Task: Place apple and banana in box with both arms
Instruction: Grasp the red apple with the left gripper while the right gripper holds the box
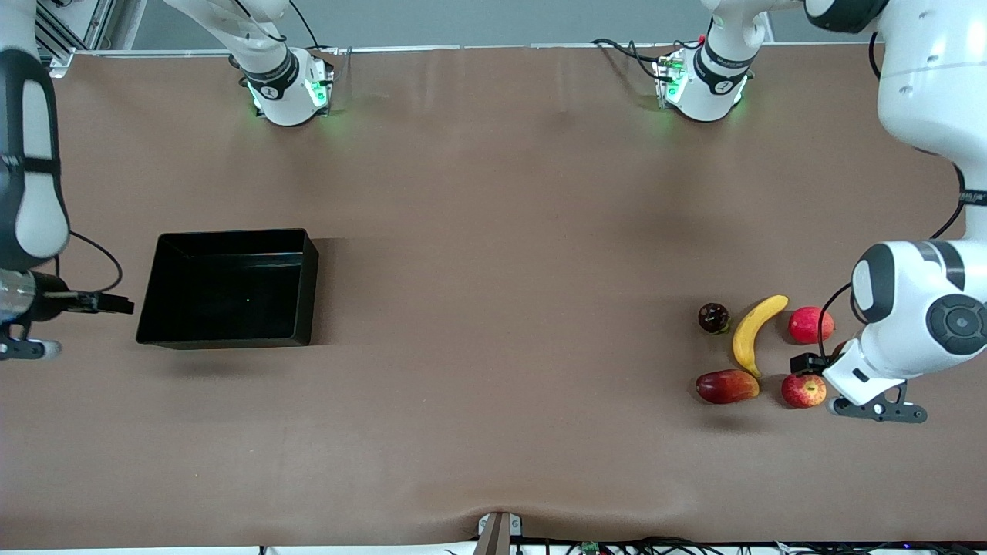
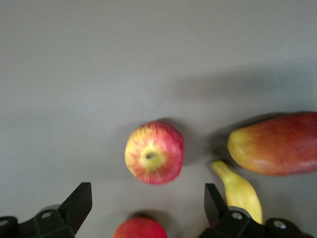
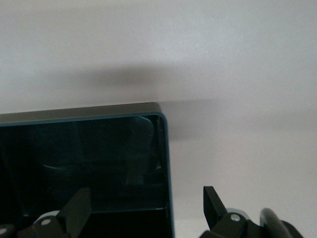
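The box (image 1: 229, 289) is sitting empty at the frame's centre left, with the right gripper (image 3: 143, 210) waiting by its edge, jaws apart. Lower right of the frame, the banana (image 1: 754, 333) is lying among other fruit, the apple (image 1: 803, 390) just below it. The left gripper (image 2: 146, 206) is hovering over the apple, jaws apart and holding nothing. Judging by this, the apple pick is in hand; the next move calls for descending so the fingers straddle it.

The box (image 1: 229, 288) sat toward the right arm's end of the table, well apart from the fruit at the left arm's end. There the banana (image 1: 754, 332) lay between two round fruits (image 1: 714, 317) (image 1: 810, 324), with the apple (image 1: 803, 390) and a long fruit (image 1: 726, 386) nearer the front camera.
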Available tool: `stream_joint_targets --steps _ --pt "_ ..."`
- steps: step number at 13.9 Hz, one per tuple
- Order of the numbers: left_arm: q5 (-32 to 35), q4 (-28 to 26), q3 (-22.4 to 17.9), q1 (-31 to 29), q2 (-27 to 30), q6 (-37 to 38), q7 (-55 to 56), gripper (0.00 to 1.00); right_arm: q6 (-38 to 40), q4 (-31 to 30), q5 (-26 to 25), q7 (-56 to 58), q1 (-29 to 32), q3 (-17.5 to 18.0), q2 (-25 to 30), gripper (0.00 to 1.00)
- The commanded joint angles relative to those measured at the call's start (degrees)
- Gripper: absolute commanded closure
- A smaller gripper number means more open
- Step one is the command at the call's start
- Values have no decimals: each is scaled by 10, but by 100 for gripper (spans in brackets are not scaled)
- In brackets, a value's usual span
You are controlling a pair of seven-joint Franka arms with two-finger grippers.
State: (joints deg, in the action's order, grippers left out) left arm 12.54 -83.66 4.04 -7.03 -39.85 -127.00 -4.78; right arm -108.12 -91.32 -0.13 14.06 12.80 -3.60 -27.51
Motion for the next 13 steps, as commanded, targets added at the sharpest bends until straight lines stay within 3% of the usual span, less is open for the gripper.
stream_joint_targets --steps 1,2,3,5,7,8,12,13 --pt "-13 45 3 -10 -46 -18 -7 0 -18 -9 3 29 20 10 -25 0" --pt "-16 50 2 -10 -58 -18 -7 0 -39 -28 4 50 27 10 -28 0" --pt "-18 50 2 -11 -61 -18 -4 0 -58 -52 6 68 35 10 -27 15" --pt "-41 50 3 -11 -65 -18 -1 0 -69 -71 19 72 41 11 -27 57" --pt "-73 50 3 -11 -73 -21 -1 0 -69 -74 20 73 42 10 -27 89" --pt "-75 49 3 -11 -74 -26 -1 0 -70 -82 20 73 42 10 -26 100" --pt "-70 48 2 -11 -82 -31 -9 0 -65 -83 20 80 40 11 -24 100" --pt "-68 48 1 -10 -82 -31 -12 18 -60 -83 20 81 39 12 -21 100"
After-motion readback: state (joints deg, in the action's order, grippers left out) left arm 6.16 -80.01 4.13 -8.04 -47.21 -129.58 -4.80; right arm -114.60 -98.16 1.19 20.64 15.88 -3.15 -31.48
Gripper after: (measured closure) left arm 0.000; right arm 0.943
